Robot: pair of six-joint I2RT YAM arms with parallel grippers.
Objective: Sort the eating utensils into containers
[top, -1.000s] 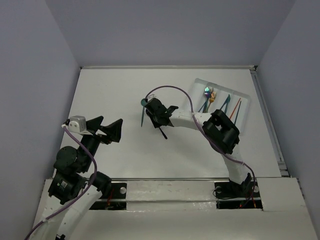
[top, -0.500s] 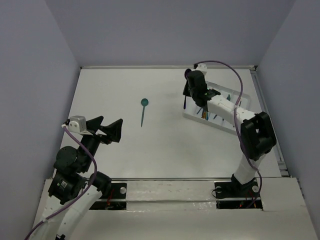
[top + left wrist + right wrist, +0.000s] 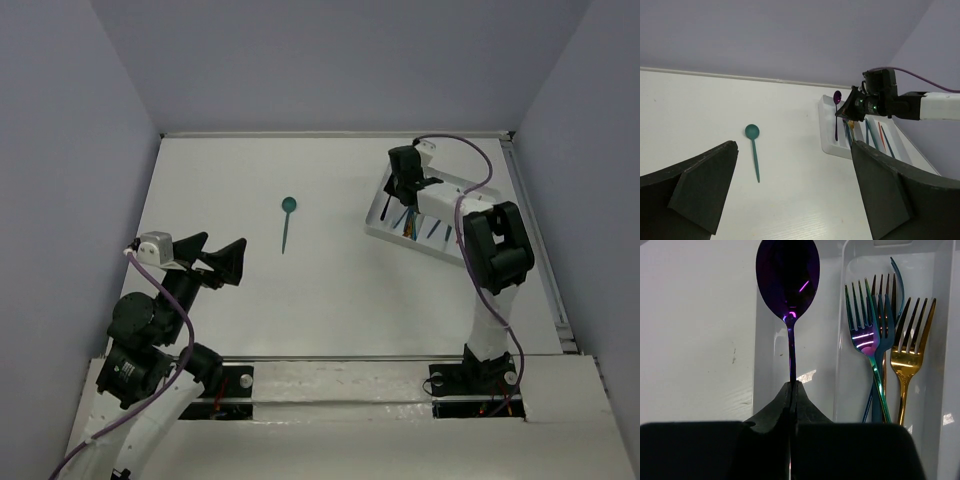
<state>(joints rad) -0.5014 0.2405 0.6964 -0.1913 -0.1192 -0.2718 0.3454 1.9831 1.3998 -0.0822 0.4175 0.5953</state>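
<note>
My right gripper (image 3: 791, 384) is shut on the handle of a purple spoon (image 3: 788, 270), which hangs over the left end compartment of the white divided tray (image 3: 761, 365). The compartment beside it holds forks: one teal-purple (image 3: 862, 332), one blue (image 3: 885, 315), one gold (image 3: 907, 352). From above, the right gripper (image 3: 400, 195) is over the tray's left end (image 3: 376, 228). A teal spoon (image 3: 286, 222) lies alone on the table, also in the left wrist view (image 3: 754, 150). My left gripper (image 3: 215, 252) is open and empty, near-left of it (image 3: 794, 145).
More slim utensils, teal, blue and orange (image 3: 881, 137), lie in the tray's further compartments. The tray (image 3: 832, 149) sits at an angle at the far right. Grey walls close in the table on three sides; a purple cable (image 3: 470, 170) loops over the right arm.
My right arm has swung from beside the teal spoon at mid-table to the tray's left end, carrying the purple spoon. The teal spoon and my left arm have not moved.
</note>
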